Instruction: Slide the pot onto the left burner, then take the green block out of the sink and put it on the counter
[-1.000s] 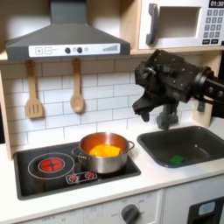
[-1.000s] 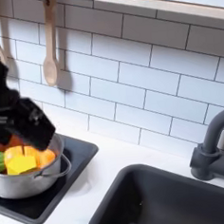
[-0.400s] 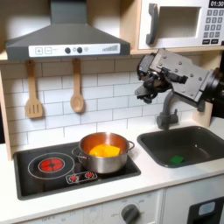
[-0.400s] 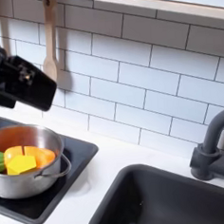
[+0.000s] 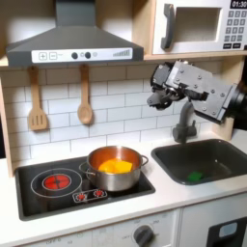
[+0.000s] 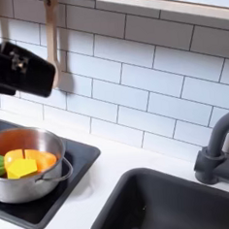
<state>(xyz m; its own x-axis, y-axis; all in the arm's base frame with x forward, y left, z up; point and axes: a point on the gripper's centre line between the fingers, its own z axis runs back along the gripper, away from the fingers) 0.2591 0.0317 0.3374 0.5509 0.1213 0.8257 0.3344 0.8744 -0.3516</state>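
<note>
The shiny steel pot with orange-yellow pieces inside stands on the black cooktop, on the burner at the first exterior view's right. The red left burner is bare. In the second exterior view the pot sits at the lower left. My gripper hangs high in front of the tiled wall, above and right of the pot, touching nothing. Its fingers look open and hold nothing. It also hovers above the pot as the gripper. The green block lies in the dark grey sink. The pale counter runs along the front.
A dark arched faucet stands behind the sink, just under my arm, seen also as the faucet. Two wooden utensils hang on the wall left of the gripper. A range hood and a microwave are overhead.
My gripper has risen from lower down to higher up by the wall. The pot and the green block have not moved.
</note>
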